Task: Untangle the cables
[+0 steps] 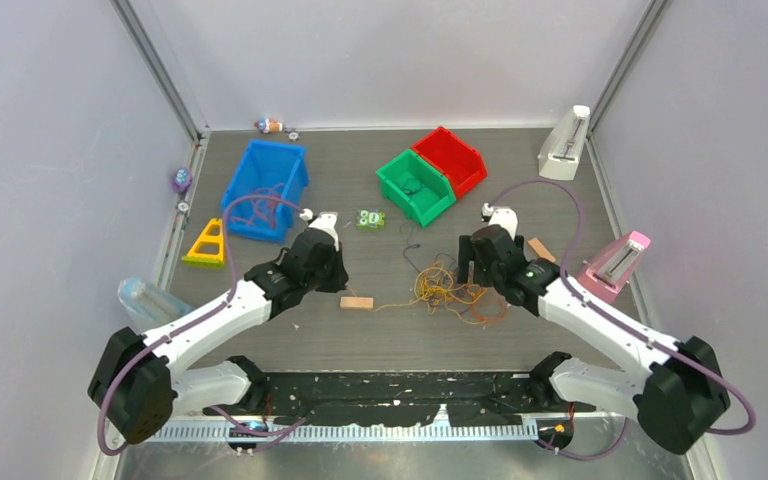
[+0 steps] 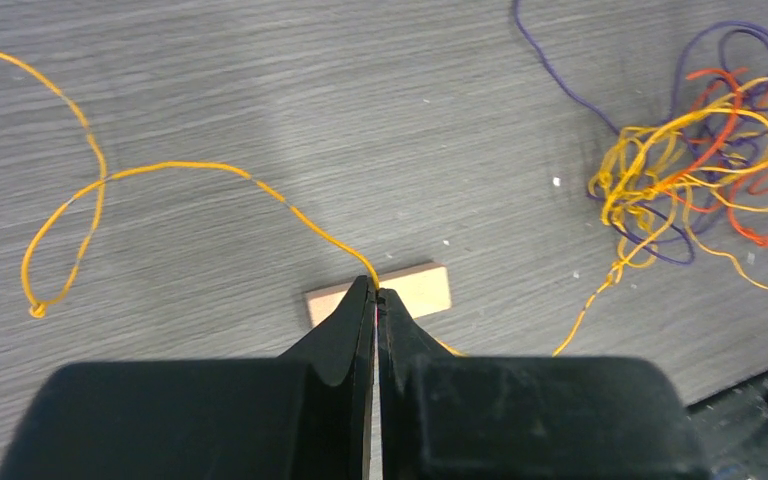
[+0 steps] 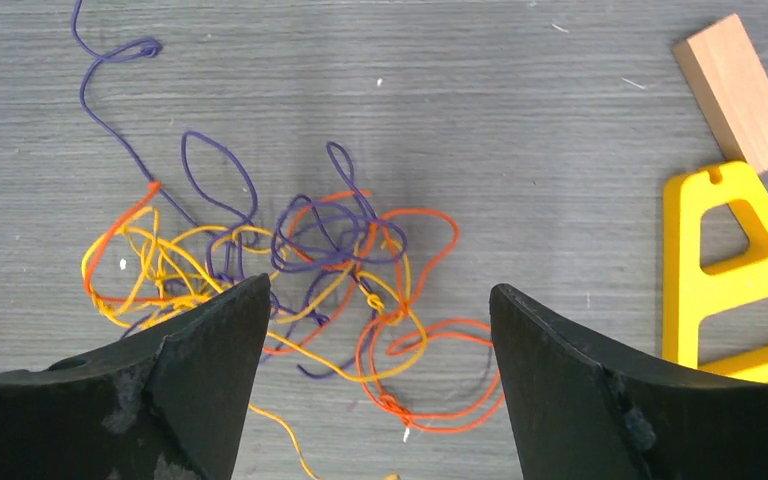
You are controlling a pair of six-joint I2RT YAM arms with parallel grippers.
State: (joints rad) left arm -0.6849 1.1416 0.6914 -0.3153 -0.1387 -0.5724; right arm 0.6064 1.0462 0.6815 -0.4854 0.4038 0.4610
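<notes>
The cables point(image 1: 450, 290) lie in a tangle of yellow, orange and purple strands at the table's middle. My left gripper point(image 1: 338, 282) is shut on a yellow cable strand point(image 2: 190, 168) just above a small wooden block point(image 2: 422, 286). From the fingertips point(image 2: 376, 291) the strand loops away to the left, and another part runs right toward the tangle point(image 2: 700, 170). My right gripper point(image 3: 378, 300) is open and empty, with its jaws wide apart over the near side of the tangle point(image 3: 290, 250). An orange loop point(image 3: 440, 370) lies between the jaws.
A blue bin point(image 1: 265, 188) stands at the back left, with green point(image 1: 415, 185) and red point(image 1: 450, 158) bins behind the tangle. A yellow triangle point(image 1: 206, 243), a wooden block point(image 1: 356, 302) and white point(image 1: 565, 145) and pink point(image 1: 615, 265) stands are also on the table. A yellow frame point(image 3: 730, 270) and a block point(image 3: 735, 90) lie right of my right gripper.
</notes>
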